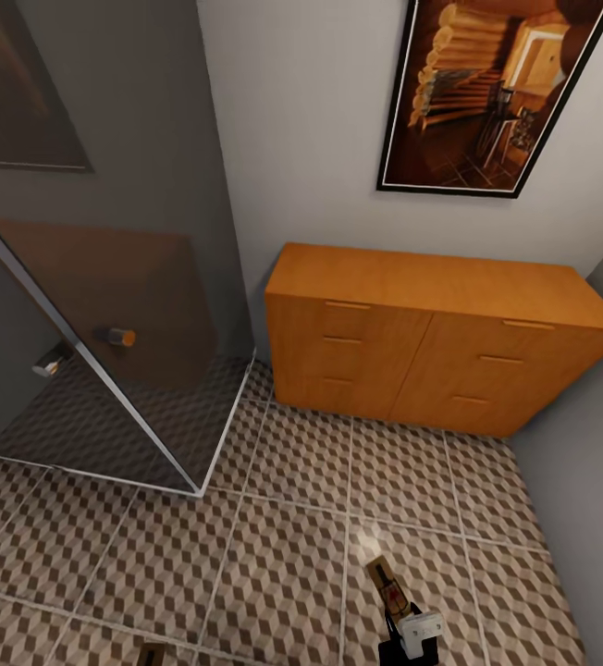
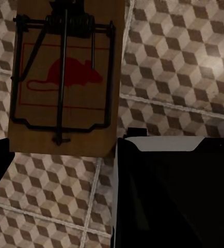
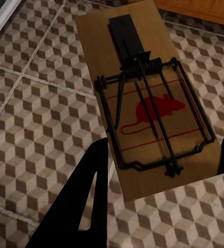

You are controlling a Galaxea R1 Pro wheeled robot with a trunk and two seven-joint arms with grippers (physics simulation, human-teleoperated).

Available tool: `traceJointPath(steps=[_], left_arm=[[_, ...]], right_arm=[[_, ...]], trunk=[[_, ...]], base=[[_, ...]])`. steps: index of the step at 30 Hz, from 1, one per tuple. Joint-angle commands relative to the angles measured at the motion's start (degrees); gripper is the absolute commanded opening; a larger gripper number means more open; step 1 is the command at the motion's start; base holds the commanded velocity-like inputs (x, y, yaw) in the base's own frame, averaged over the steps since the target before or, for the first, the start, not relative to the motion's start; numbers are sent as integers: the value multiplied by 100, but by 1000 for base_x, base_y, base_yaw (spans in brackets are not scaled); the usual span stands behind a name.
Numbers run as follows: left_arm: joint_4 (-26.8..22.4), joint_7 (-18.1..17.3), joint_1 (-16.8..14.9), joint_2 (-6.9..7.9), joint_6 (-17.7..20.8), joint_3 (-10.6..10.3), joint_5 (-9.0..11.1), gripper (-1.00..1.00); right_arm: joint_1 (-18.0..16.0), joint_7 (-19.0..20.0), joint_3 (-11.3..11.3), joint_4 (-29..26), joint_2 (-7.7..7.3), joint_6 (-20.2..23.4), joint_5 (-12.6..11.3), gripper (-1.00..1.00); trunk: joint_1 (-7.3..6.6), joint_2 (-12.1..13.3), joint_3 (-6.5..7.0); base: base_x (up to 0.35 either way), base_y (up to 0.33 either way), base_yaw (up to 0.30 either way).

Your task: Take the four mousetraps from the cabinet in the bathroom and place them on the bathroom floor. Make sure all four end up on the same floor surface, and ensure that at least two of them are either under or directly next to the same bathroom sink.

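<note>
your right end effector (image 3: pixel 158 170) is gripping one mousetrap (image 3: pixel 148 98) between its fingers over the bathroom floor (image 1: pixel 274 555), in front of the cabinet (image 1: pixel 431 333). your left end effector (image 2: pixel 63 160) is clamping on a second mousetrap (image 2: pixel 65 77) above the tiles.

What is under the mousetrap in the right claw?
Under the mousetrap is the cube-patterned bathroom floor, seen all around it. The tiles straight beneath are hidden by the wooden board.
</note>
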Motion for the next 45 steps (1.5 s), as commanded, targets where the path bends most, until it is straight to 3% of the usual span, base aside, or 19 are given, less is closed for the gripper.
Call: traceJointPath(steps=[1, 45], left_arm=[[-2, 53, -2, 2, -8, -52, 15, -100], [2, 53, -2, 0, -8, -52, 15, -100]], right_arm=[[-4, -35, 51, 6, 2, -16, -27, -100], [-4, -35, 51, 6, 2, -21, -27, -100]], trunk=[[3, -9, 1], [3, -9, 398]], base=[[0, 0, 0], [0, 0, 0]])
